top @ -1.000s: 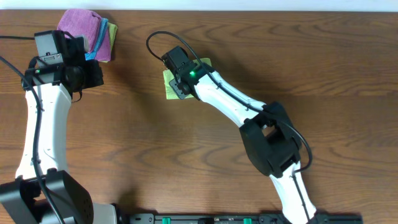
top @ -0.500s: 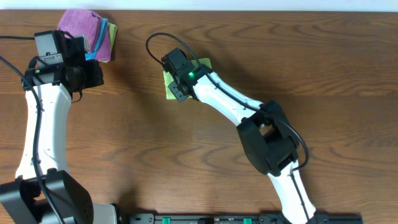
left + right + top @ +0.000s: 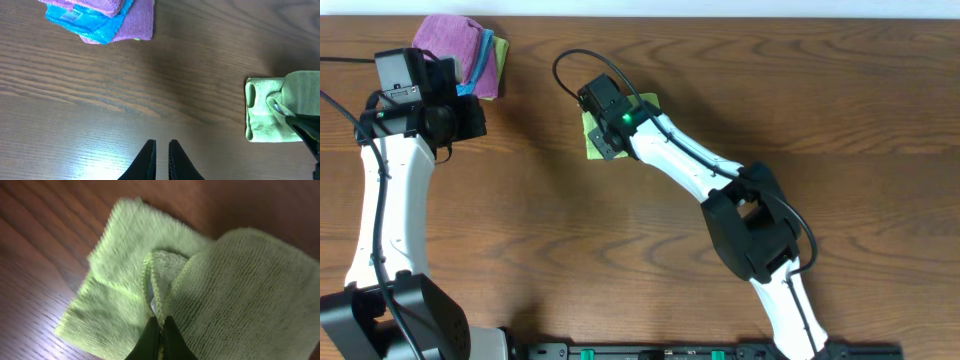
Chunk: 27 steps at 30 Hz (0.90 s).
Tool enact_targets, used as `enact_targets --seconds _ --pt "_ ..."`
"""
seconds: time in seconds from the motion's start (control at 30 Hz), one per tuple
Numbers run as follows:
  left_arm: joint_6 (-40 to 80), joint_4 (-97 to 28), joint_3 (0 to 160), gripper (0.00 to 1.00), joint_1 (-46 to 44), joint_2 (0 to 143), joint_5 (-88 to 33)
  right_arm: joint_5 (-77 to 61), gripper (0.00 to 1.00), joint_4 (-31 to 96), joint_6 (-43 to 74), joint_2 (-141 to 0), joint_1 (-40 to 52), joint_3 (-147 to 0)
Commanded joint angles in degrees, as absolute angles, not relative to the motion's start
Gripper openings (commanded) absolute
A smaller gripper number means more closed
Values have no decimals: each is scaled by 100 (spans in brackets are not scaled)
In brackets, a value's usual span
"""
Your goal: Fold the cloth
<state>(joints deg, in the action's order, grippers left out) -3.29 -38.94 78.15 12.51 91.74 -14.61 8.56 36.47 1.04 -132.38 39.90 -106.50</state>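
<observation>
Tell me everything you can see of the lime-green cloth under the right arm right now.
The cloth is lime-green, soft and nubbly like terry or microfibre, with a stitched hem. It lies on the wooden table folded into a small, thick, roughly rectangular bundle, one layer doubled over another. The right gripper is shut, pinching a raised hem edge near its middle. Nothing else touches it; the stack of purple and blue cloths sits well apart.

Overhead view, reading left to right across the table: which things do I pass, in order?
Stack of folded cloths, purple on top → lime-green cloth → right arm's black elbow.
</observation>
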Motion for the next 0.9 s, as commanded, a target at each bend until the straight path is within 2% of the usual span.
enact_targets --seconds 0.0,0.33,0.37,0.4,0.43,0.6,0.63,0.67,0.87 --pt "-432 -3844 7808 11 1328 9227 -1417 832 1 3651 119 -13329 4182 -10969" --pt "-429 -3848 7808 11 1389 9227 -1424 829 1 3741 119 -13332 4348 -10993" --pt "-429 -3848 7808 11 1389 9227 -1424 832 13 3756 119 -13332 4342 -10993" --pt "-429 -3848 7808 11 1389 9227 -1424 834 52 3771 119 -13332 4342 -10993" --pt "-429 -3848 7808 12 1389 9227 -1424 884 73 3774 119 -13332 4342 -10993" --pt "-429 -3846 7808 13 1391 9233 -1422 1293 77 3802 123 -13238 4342 -10997" --pt "-429 -3839 7808 13 1391 9249 -1422 1337 85 3806 123 -13170 4342 -11010" --pt "-429 -3833 7808 13 1391 9288 -1441 1437 86 3822 121 -13050 4342 -11050" --pt "-434 -3887 7806 14 1376 9701 -2040 2556 85 4123 296 -11974 3940 -11078"
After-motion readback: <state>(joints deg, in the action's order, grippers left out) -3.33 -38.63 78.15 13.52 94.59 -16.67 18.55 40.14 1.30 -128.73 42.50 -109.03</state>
